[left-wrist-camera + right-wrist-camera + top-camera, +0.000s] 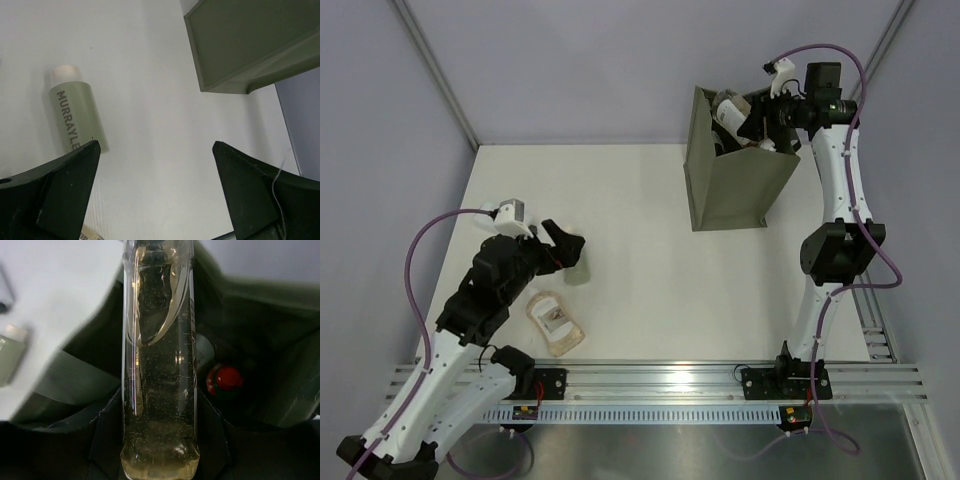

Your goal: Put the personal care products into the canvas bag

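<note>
Hanging at the open mouth of the canvas bag [75,385], a clear bottle [160,365] of amber liquid is pinched at its one end by the right gripper [160,440], whose jaws press on both its flat sides. How deep the bottle reaches inside the bag, I cannot tell. Down in the bag, just beside the clear bottle, a red-capped bottle [229,378] shows. The bag stands upright at the far right part of the table [660,290]. Well apart from it, a pale green bottle [77,117] with a white cap lies on the table, and a second clear bottle lies near the left arm's base. The left gripper [155,150] is spread wide beside the green bottle and holds nothing.
</note>
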Controlling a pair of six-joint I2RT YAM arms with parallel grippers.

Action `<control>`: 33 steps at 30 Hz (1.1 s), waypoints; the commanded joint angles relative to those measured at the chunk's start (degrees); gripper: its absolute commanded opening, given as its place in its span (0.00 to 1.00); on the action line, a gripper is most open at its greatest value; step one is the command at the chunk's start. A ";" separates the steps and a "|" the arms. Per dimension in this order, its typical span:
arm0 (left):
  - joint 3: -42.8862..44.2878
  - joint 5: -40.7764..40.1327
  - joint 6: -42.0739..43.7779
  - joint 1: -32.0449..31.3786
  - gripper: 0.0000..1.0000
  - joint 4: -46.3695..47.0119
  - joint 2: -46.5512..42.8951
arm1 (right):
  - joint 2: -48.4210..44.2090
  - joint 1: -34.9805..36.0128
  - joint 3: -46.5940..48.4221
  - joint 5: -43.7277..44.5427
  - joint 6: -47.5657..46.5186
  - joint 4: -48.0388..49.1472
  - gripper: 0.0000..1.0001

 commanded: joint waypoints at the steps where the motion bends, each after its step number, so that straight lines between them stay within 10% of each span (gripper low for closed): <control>1: -0.11 -3.12 0.69 0.33 0.99 -1.23 1.93 | -1.44 -0.28 4.10 -2.60 -16.45 -2.92 0.00; 4: 1.82 -4.26 -1.76 0.51 0.99 -3.60 7.28 | -0.38 -0.28 3.40 -2.00 -21.30 -6.80 0.08; 5: 2.26 -4.35 -2.21 0.51 0.99 -4.30 9.04 | -0.38 -0.28 2.27 -1.38 -21.74 -7.06 0.43; 13: 12.09 -4.17 -0.64 1.65 0.99 -9.23 34.41 | -4.68 -0.37 -0.21 6.26 -14.63 -6.36 0.99; 25: 27.14 -18.67 -2.22 1.82 0.98 -21.98 61.87 | -31.99 -1.07 -24.16 7.34 -7.42 5.66 1.00; 33: 26.18 -9.82 -0.55 3.14 0.75 -18.38 69.17 | -52.11 -0.99 -54.85 -26.54 -6.98 12.69 1.00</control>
